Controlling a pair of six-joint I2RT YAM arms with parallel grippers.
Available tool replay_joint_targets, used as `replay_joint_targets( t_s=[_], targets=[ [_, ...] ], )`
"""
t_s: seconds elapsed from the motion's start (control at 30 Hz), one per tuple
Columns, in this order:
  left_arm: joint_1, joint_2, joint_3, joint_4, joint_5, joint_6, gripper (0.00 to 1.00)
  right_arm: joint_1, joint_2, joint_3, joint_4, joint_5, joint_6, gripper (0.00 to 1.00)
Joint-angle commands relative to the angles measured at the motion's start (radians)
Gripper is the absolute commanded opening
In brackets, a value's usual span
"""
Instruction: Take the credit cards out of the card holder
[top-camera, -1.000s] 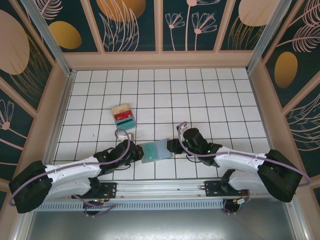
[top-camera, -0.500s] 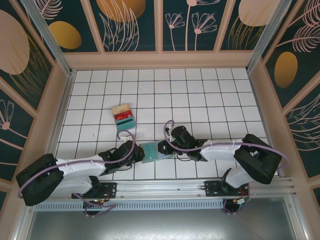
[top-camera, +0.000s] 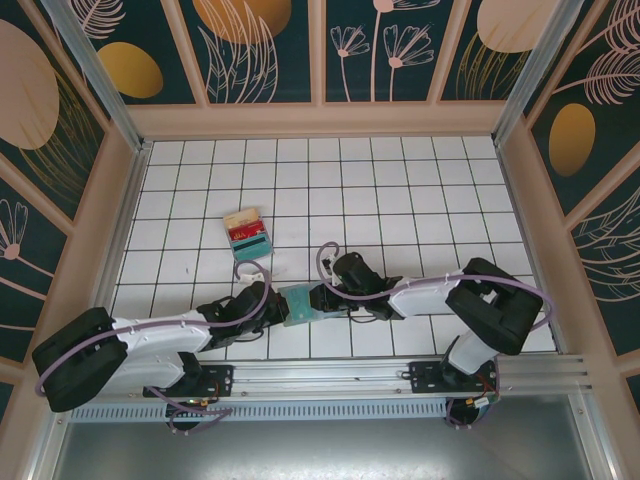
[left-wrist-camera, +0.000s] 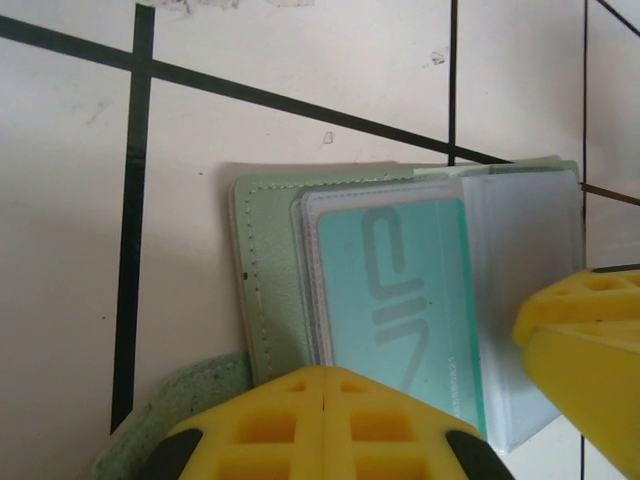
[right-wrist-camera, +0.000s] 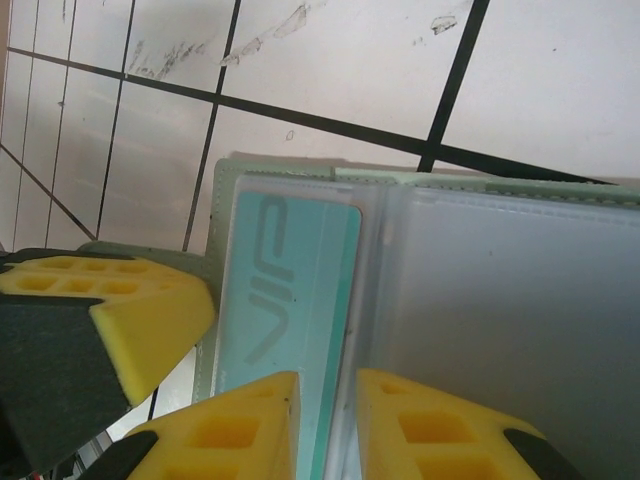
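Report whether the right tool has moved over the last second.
Yes. The right tool slid left over the card holder, nearer the unmoved card stack on the table.

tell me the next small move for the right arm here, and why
Probably close the right fingers on the edge of the teal card, ready to draw it out. That edge sits in the gap between them, the card lies inside the clear sleeve, and the shut left fingers rest on the card holder, seemingly steadying it.
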Motion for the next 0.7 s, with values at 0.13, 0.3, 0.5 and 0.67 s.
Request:
replay_joint_targets(
  t_s=[0.13, 0.3, 0.5, 0.67],
  targets=[
    [-0.006, -0.107, -0.024, -0.042, -0.007, -0.021, 0.0, 0.009, 0.008, 0.034, 0.013, -0.022, 0.011, 0.23],
    [-0.006, -0.115, -0.063, -0.019, 0.003, -0.037, 0.0, 0.014, 0.01, 0.046, 0.002, -0.021, 0.01, 0.23],
    [-0.007, -0.075, -0.069, 0.039, 0.034, -0.042, 0.0, 0.016, 0.037, 0.059, -0.017, -0.011, 0.013, 0.23],
    [-0.006, -0.064, -0.047, 0.034, 0.04, -0.023, 0.0, 0.018, 0.033, 0.052, -0.032, 0.011, 0.017, 0.23]
  ],
)
